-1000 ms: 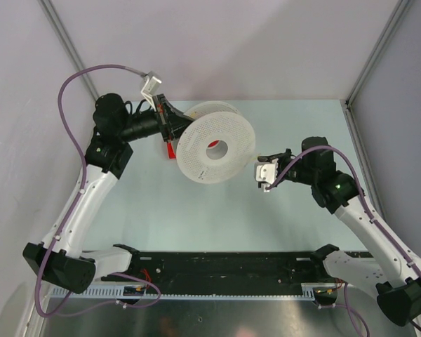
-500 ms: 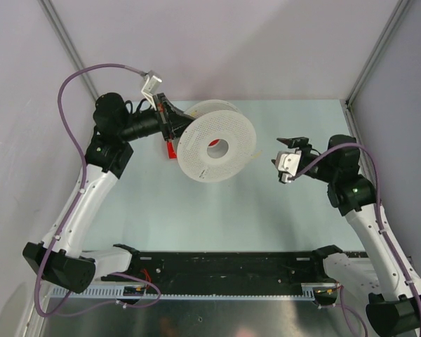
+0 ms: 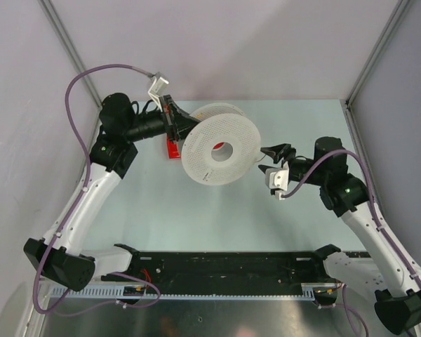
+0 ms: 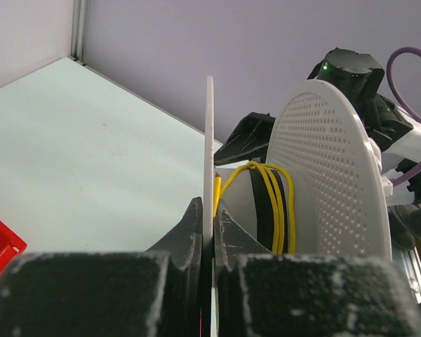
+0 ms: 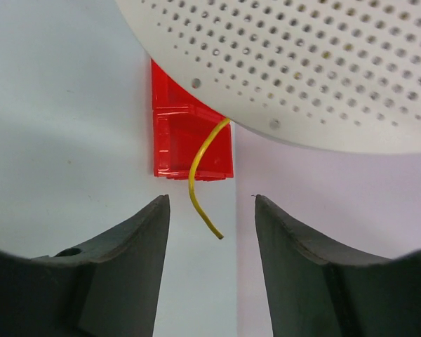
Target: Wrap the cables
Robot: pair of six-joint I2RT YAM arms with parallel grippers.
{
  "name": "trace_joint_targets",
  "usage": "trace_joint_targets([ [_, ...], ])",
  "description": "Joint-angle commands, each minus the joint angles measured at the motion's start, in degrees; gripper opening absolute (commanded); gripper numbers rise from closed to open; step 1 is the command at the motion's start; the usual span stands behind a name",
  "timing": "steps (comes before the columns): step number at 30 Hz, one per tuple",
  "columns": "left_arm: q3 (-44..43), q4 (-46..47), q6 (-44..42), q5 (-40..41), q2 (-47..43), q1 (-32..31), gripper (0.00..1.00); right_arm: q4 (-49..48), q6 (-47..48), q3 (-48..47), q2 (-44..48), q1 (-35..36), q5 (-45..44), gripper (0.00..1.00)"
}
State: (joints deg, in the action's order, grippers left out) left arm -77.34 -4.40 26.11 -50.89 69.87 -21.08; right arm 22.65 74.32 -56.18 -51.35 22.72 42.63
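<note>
A white perforated spool point(image 3: 221, 149) hangs tilted above the table, and my left gripper point(image 3: 179, 126) is shut on the thin edge of its rear flange point(image 4: 210, 140). Loops of the thin yellow cable point(image 4: 274, 203) lie round the spool's hub. In the right wrist view the cable's free end point(image 5: 200, 189) curls down from under the spool's flange point(image 5: 302, 63). It hangs between the spread fingers of my right gripper point(image 5: 210, 200), touching neither. My right gripper point(image 3: 270, 160) is open just right of the spool.
A red plastic bin point(image 3: 174, 149) lies on the table under the spool's left side, also visible as the red bin point(image 5: 189, 140) behind the cable end. The enclosure's walls stand close on the left, back and right. A black rail point(image 3: 224, 267) spans the near edge.
My right gripper has opened, drawn back to the right, then come in again to the spool's right rim. The left arm has carried the spool slightly right.
</note>
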Motion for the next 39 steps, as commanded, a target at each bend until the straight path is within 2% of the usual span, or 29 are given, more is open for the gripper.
trace_joint_targets([
  [1, -2.40, 3.00, 1.67, 0.93, -0.40, -0.63, 0.00, 1.56, 5.64, -1.87, -1.35, 1.59, -2.46, 0.55],
  [7, -2.27, 3.00, 1.60, 1.00, -0.40, -0.89, 0.00, 1.27, 6.98, -1.93, -3.59, 2.63, -5.70, 0.43],
  [9, -2.22, 3.00, 1.63, 1.15, -0.58, -0.89, 0.00, 1.32, 7.17, -1.94, -3.91, 2.91, -6.09, 0.35],
  [13, -2.07, 3.00, 1.98, 2.79, -0.91, -0.89, 0.00, 1.70, 6.75, -1.92, -3.82, 3.11, -6.17, 0.10],
  [15, -2.30, 3.00, 3.26, 4.94, -0.79, -0.83, 0.00, 2.26, 5.36, -1.91, -3.46, 3.12, -5.94, 0.02],
  [20, -4.53, 3.00, 11.78, 17.48, 1.10, -0.77, 0.00, 1.80, -12.84, -0.20, -1.80, 3.52, -3.59, 0.00],
  [25, -6.57, 2.89, 25.37, 29.88, 5.46, -1.34, 0.00, -12.46, -27.66, 6.34, 3.34, 7.47, -7.52, 0.00],
  [28, -9.24, 1.79, 28.21, 36.03, 9.80, -3.64, 0.00, -19.69, -36.37, 6.89, 3.24, 11.91, -12.47, 0.00],
  [34, -18.67, -1.74, 30.08, 44.18, 20.84, -7.83, 0.00, -31.90, -40.21, 7.87, -0.91, 20.07, -25.43, 0.00],
  [39, -26.26, -3.95, 29.01, 47.93, 28.96, -11.75, 0.00, -45.75, -40.94, 9.84, -6.06, 20.99, -36.83, 0.00],
])
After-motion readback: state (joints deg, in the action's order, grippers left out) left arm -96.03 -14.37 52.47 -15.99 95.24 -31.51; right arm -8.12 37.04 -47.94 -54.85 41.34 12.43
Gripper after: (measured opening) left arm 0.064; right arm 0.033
